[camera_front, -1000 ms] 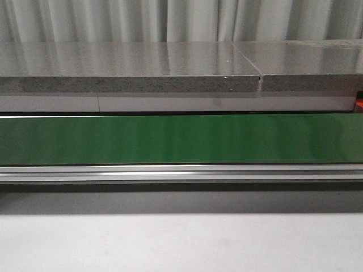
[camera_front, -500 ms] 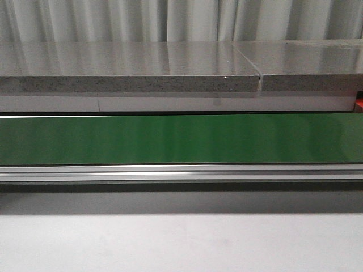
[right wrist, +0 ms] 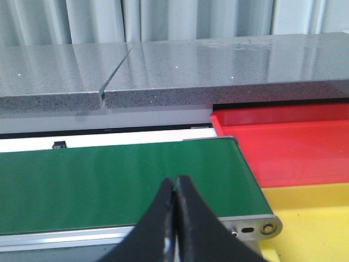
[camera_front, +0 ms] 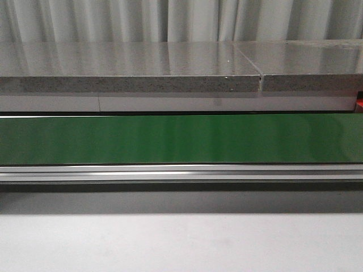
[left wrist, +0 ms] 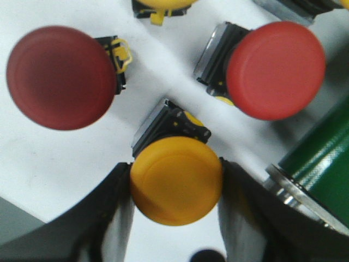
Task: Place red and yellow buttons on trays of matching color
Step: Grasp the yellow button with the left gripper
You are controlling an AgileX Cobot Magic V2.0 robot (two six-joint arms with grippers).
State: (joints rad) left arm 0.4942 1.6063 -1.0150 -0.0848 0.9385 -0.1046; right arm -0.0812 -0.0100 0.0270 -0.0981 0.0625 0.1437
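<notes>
Looking forward over the tabletop (camera_front: 181,243), I see neither of my arms nor any button; only the green belt (camera_front: 181,139) running edge to edge, its ends cut off, a metal rail (camera_front: 181,173) in front of it and a grey stone slab (camera_front: 130,68) behind. A sliver of red (camera_front: 359,103) shows at the far right edge, too small to identify.

From my left wrist, my left fingers (left wrist: 175,218) are closed on a yellow button, one on each side of its cap. The finger surfaces are blurred and cut off by the frame. I count two red buttons, one darker (left wrist: 59,76) and one brighter (left wrist: 275,68), both whole. A second yellow button (left wrist: 163,5) is mostly cropped at the edge. All rest on a white surface (left wrist: 49,164). A corner of the green belt (left wrist: 322,164) shows nearby.

From my right wrist, my right fingers (right wrist: 174,218) are pressed together, holding nothing, hanging over the green belt (right wrist: 109,180). Past the belt's end lie one red tray (right wrist: 289,142) and one yellow tray (right wrist: 311,218), side by side, both cut off at the frame.
</notes>
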